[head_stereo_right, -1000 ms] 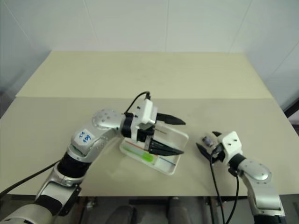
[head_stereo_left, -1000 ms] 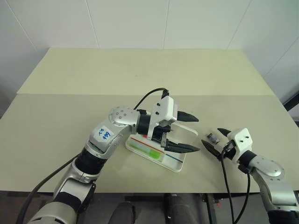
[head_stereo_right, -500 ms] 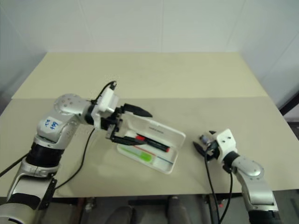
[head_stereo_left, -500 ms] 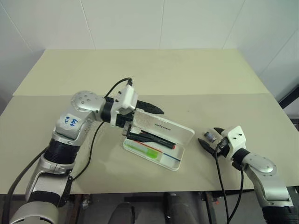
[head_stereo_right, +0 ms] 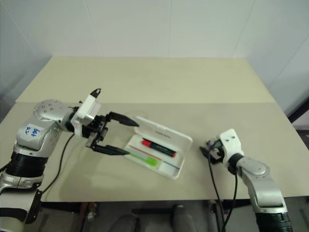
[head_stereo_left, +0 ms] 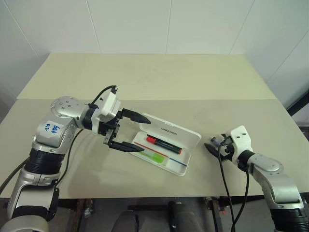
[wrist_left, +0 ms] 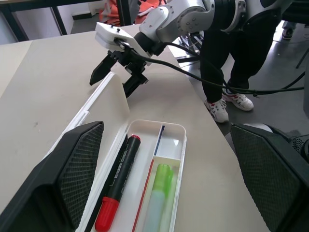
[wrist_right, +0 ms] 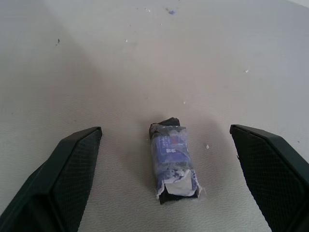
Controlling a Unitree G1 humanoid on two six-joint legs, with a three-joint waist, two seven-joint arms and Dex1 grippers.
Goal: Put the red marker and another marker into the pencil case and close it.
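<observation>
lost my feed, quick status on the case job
Both grippers' jaws open, empty. Red marker and green highlighter inside pencil case, lid still open. Nothing blocking the lid.

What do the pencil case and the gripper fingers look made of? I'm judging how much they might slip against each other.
The pencil case looks like hard white plastic, smooth and slightly glossy: thin moulded walls and rounded corners. The left gripper has black fingers with a fine cross-hatched texture on the inner faces, probably rubbery or textured plastic pads; which one, the look leaves open.
</observation>
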